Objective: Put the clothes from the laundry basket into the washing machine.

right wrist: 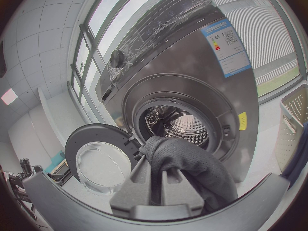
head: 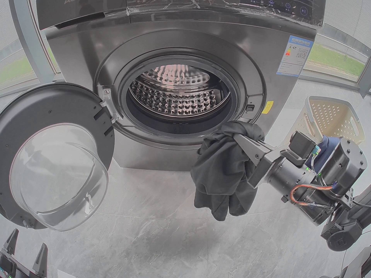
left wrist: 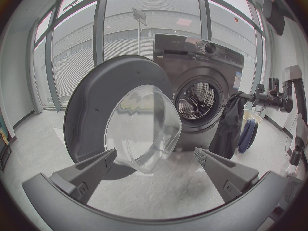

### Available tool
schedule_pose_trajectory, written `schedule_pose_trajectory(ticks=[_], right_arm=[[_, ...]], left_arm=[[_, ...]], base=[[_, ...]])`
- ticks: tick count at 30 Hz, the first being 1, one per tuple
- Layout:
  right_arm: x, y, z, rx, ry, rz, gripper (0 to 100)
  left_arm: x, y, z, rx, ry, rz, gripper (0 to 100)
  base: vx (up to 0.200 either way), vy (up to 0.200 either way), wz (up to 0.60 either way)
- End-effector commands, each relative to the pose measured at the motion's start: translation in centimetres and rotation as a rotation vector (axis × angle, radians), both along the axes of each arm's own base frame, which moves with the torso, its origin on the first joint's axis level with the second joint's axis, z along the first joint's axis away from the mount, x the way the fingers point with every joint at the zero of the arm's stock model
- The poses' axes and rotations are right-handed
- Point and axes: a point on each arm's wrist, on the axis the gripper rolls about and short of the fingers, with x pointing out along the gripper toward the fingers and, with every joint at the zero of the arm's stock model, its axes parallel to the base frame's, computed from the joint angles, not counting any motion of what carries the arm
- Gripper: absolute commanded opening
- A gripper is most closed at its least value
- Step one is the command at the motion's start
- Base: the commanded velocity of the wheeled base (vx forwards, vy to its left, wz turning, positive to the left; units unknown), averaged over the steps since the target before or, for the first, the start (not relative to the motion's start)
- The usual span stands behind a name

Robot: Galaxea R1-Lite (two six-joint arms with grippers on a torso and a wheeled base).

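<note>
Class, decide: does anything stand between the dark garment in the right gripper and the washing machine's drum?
Nothing visible does. The door stands swung open to the left, and the drum mouth is unobstructed behind the dark garment.

A bare test room or showroom is suggested rather than a home: a washer is stood on a grey tiled floor, tall windows are seen behind the washer, and wrapping film is kept on its panel.

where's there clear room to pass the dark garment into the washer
The drum mouth is open and unblocked. Bare floor lies between the swung-out door and the dark garment. Crowded to the right: right gripper, laundry basket.
</note>
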Motion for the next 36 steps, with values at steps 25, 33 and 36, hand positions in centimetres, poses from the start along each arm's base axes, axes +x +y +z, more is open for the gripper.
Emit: schedule_pose_trajectory(ticks=[25, 33, 36], right_arm=[[5.5, 6.1, 2.0, 0.007, 0.004, -0.033, 0], [5.5, 6.1, 2.5, 0.024, -0.01, -0.035, 0], [5.5, 6.1, 2.6, 0.026, -0.012, -0.038, 0]], left_arm=[[13.6, -4.1, 7.6, -0.048, 0.3, -0.634, 100], [17.9, -5.8, 8.2, -0.034, 0.296, -0.672, 100], [19.5, -6.7, 7.9, -0.026, 0.304, -0.688, 100]], base=[[0.0, 0.0, 0.0], [0.0, 0.0, 0.0], [0.0, 0.0, 0.0]])
